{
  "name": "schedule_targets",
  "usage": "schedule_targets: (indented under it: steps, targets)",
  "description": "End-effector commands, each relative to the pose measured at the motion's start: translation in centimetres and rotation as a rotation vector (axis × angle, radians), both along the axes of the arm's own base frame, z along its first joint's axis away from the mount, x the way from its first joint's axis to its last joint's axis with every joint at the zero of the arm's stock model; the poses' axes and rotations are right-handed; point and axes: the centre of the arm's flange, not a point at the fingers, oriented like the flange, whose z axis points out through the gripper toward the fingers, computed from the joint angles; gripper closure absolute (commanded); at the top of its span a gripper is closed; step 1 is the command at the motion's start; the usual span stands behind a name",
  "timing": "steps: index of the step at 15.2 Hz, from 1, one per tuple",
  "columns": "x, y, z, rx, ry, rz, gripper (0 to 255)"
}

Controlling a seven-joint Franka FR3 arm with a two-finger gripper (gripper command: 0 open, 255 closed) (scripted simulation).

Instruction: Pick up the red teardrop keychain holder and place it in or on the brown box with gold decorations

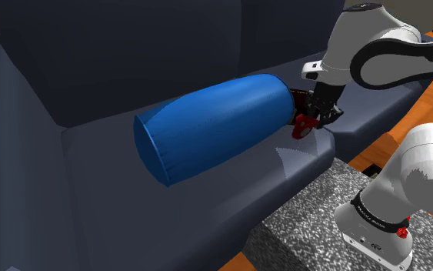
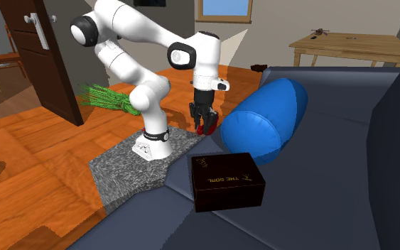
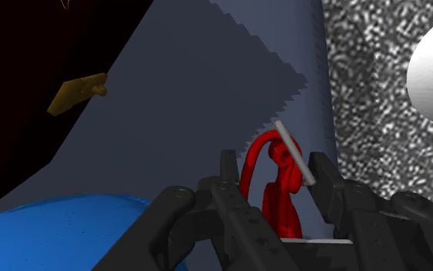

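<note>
- While the red keychain holder (image 3: 281,192) is clamped between the two black fingers of the gripper (image 3: 272,165), it is held over the dark blue sofa seat (image 1: 207,204).
- It is seen just beside the end of the blue cushion (image 1: 214,127), at the shoulder view's right.
- A thin white pin (image 3: 294,152) is seen lying across the red loop.
- The dark brown box (image 2: 228,182), marked with gold lettering, is laid flat on the seat, near the cushion and apart from the gripper.
- The speckled grey stand (image 1: 314,219) is set against the sofa's edge.
</note>
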Motion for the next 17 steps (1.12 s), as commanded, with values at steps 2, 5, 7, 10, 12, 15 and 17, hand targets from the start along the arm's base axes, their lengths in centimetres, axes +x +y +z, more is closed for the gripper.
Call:
schedule_targets:
  steps: [2,5,7,10,12,15,17]
  targets:
    - [0.0,0.2,1.6,0.000,0.000,0.000,255]
    - [0.0,0.2,3.2,0.000,0.000,0.000,255]
    - [0.0,0.2,4.3,0.000,0.000,0.000,255]
    - [0.0,0.2,5.9,0.000,0.000,0.000,255]
    - [0.0,0.2,6.9,0.000,0.000,0.000,255]
    - [0.0,0.2,8.5,0.000,0.000,0.000,255]
    - [0.9,-0.8,8.8,0.000,0.000,0.000,255]
